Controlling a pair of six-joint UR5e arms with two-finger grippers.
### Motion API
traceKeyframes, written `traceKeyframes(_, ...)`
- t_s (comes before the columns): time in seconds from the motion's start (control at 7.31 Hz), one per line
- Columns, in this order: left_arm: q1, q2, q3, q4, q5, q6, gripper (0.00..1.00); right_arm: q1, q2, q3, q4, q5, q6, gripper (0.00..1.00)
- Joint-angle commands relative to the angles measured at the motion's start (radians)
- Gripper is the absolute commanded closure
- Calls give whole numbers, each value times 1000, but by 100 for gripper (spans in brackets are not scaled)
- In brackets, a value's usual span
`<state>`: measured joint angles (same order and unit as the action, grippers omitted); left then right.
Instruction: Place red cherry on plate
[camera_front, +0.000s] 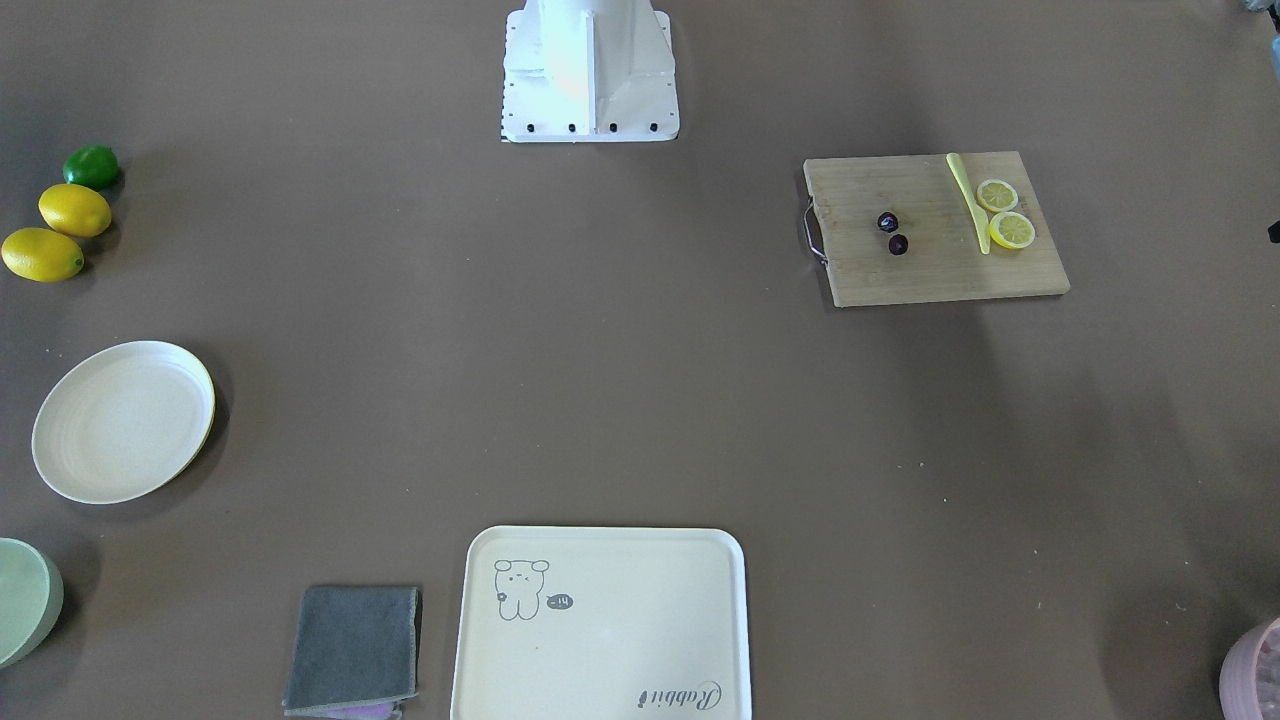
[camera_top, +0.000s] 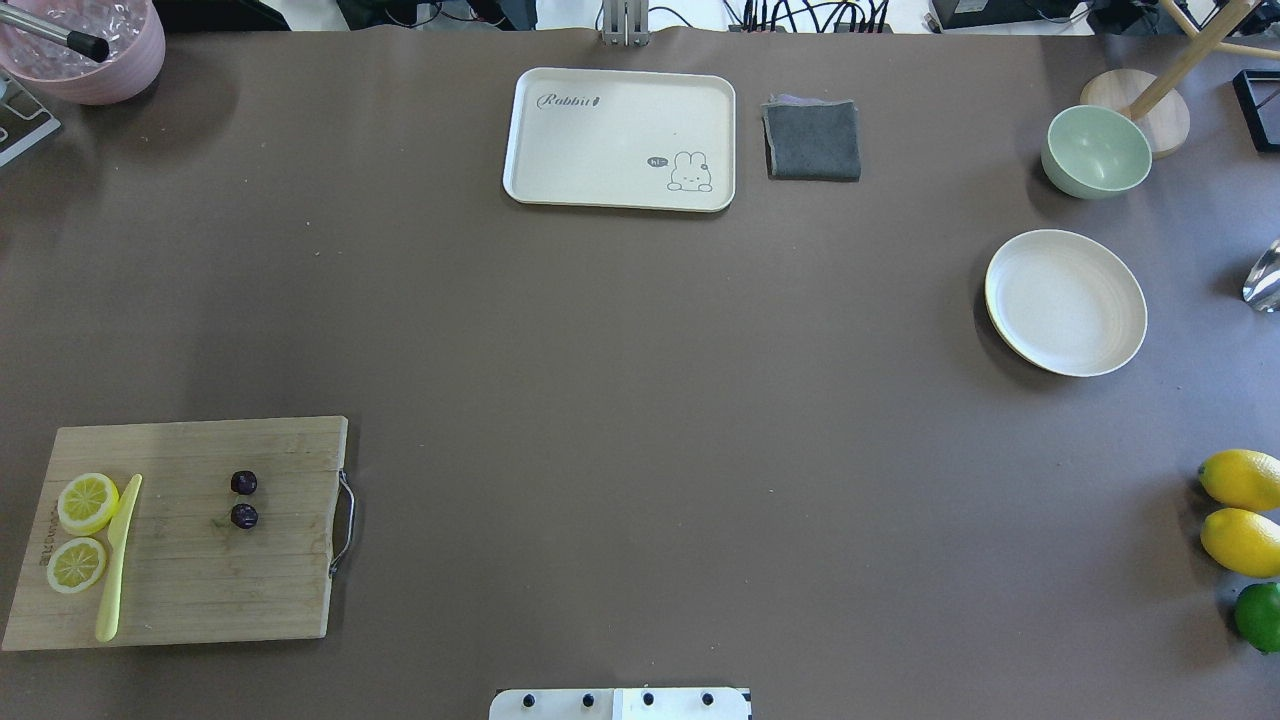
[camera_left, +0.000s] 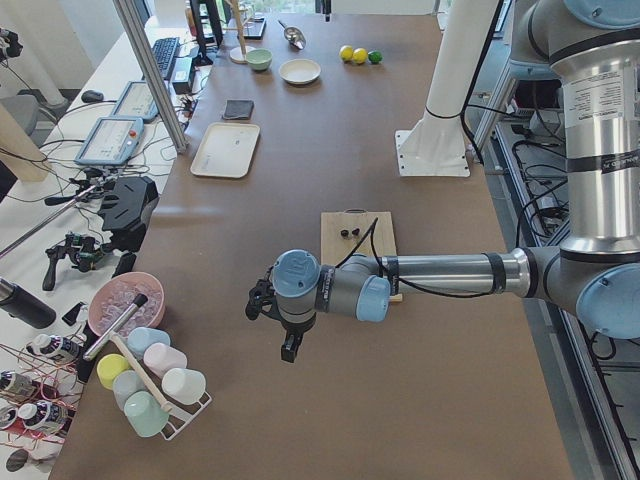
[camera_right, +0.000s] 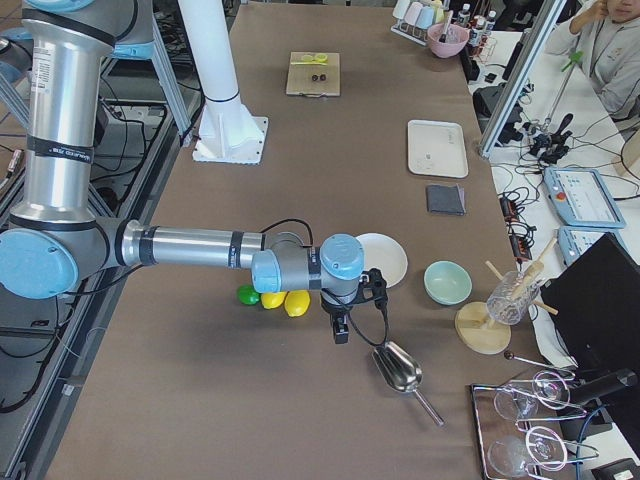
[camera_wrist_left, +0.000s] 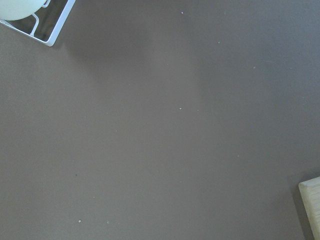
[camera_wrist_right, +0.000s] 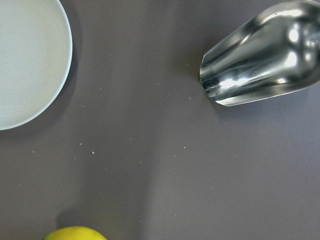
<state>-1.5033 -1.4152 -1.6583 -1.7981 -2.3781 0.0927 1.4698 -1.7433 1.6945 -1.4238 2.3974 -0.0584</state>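
Note:
The red cherry, two tiny dark round fruits, lies on a wooden cutting board at the table's near left; it also shows in the front view as cherry. The cream plate sits empty at the far right, and part of the plate fills the right wrist view's upper left. My left gripper hangs over bare table beyond the board's left end. Hanging beside the plate, near a metal scoop, is my right gripper. Both appear only in side views, so I cannot tell whether they are open or shut.
Two lemon slices and a yellow knife share the board. A rabbit tray, grey cloth and green bowl line the far edge. Two lemons and a lime lie near right. The scoop lies past the plate.

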Motion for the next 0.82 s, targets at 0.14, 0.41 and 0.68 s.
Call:
traceKeyframes(0.14,0,-1,-2,-3,-3,2,2,0,-4,-6,3,54,9,1)
traceKeyframes(0.41,0,-1,-20,-3,2,-1,2,-5,100,-74,9,66,153,2)
traceKeyframes(0.68,0,-1,-21,-3,5,-1,2,-69,134,-134,179,68,408,10)
